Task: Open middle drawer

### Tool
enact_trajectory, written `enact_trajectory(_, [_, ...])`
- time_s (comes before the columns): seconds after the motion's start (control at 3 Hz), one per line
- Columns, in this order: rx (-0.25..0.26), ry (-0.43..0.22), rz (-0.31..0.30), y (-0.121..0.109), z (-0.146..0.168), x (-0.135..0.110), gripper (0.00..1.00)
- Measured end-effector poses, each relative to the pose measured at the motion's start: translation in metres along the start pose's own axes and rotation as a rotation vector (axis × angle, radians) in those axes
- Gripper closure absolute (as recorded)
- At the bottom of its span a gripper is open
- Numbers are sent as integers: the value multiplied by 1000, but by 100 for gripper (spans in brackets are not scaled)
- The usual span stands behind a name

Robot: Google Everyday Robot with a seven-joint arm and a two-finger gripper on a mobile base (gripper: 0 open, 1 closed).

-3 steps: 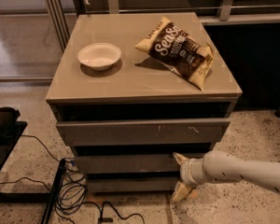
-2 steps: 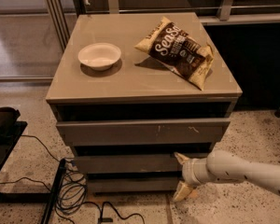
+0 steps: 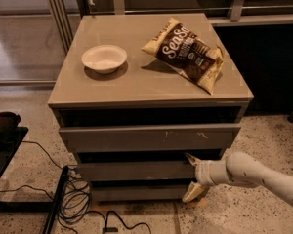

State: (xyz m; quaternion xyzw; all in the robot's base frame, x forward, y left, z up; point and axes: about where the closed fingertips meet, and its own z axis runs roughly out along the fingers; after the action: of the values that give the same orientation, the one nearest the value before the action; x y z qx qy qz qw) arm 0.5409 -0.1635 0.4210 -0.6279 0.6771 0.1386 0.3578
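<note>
Smooth white tubular arm (image 3: 263, 174) ending low on the right in a gripper (image 3: 191, 176) with two spread, cream pointed fingers (image 3: 190, 158).

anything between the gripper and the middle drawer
Nothing. In the camera view the gripper sits at the right end of the middle drawer, one finger above its front, one below.

White bowl (image 3: 104, 58) & chip bag (image 3: 186, 53) on cabinet top (image 3: 151, 84); cables (image 3: 77, 200) btm left.
</note>
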Motion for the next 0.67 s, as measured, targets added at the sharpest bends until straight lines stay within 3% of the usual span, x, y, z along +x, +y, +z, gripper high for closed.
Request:
enact_trajectory(0.33, [0, 0, 0, 0, 0, 0, 0])
enact_trajectory(0.67, [-28, 10, -42, -7, 18, -4, 0])
